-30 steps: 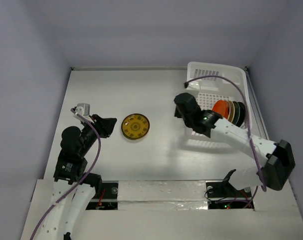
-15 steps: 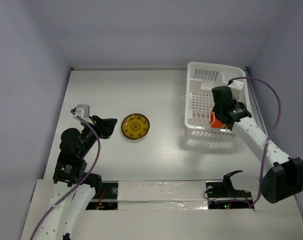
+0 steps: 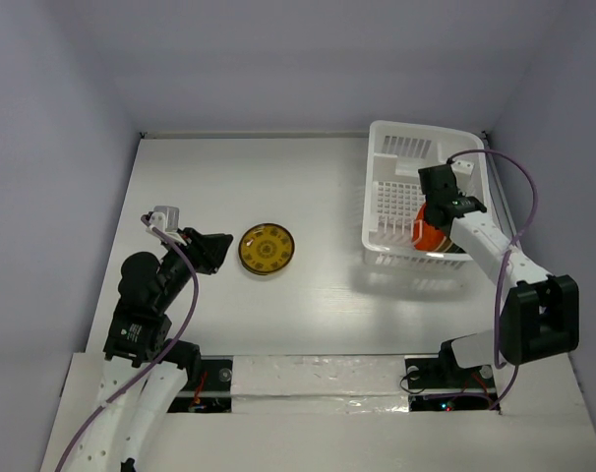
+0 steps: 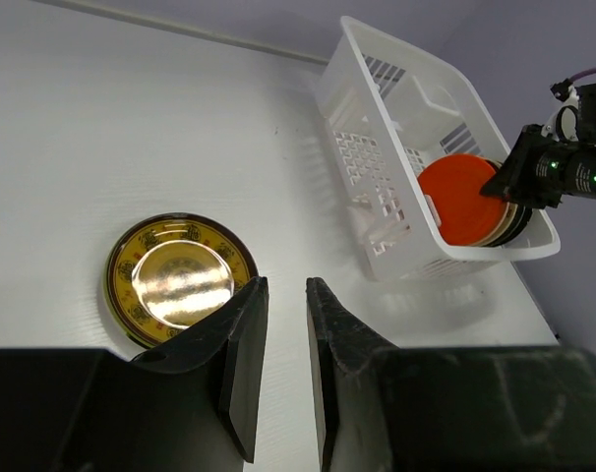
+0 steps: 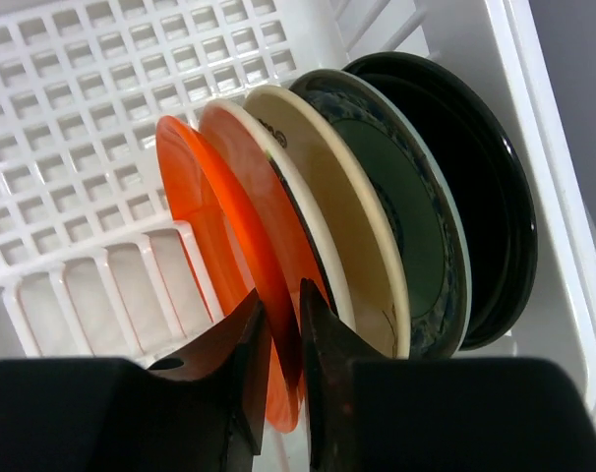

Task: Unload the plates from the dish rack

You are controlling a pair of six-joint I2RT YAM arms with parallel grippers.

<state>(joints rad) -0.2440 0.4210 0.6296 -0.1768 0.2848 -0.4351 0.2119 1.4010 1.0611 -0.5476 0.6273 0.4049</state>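
The white dish rack [image 3: 416,147] stands at the back right; it also shows in the left wrist view [image 4: 377,59] and the right wrist view [image 5: 82,98]. Several plates stand on edge in it: orange-red plates [image 5: 209,216] in front, then a cream one [image 5: 318,197], a dark green one [image 5: 396,216] and a black one [image 5: 485,197]. My right gripper [image 5: 278,334] is inside the rack [image 3: 434,228], its jaws closed on the rim of an orange-red plate [image 3: 426,228]. My left gripper [image 4: 278,295] is slightly open and empty, low over the table [image 3: 219,246].
A gold patterned plate with a dark rim [image 3: 267,249] lies flat on the table just right of my left gripper; it also shows in the left wrist view [image 4: 180,280]. The rack's slotted walls surround my right gripper closely.
My right arm swung from the left of the rack into it, then settled its jaws over the orange-red plate's rim. The left arm has barely moved.
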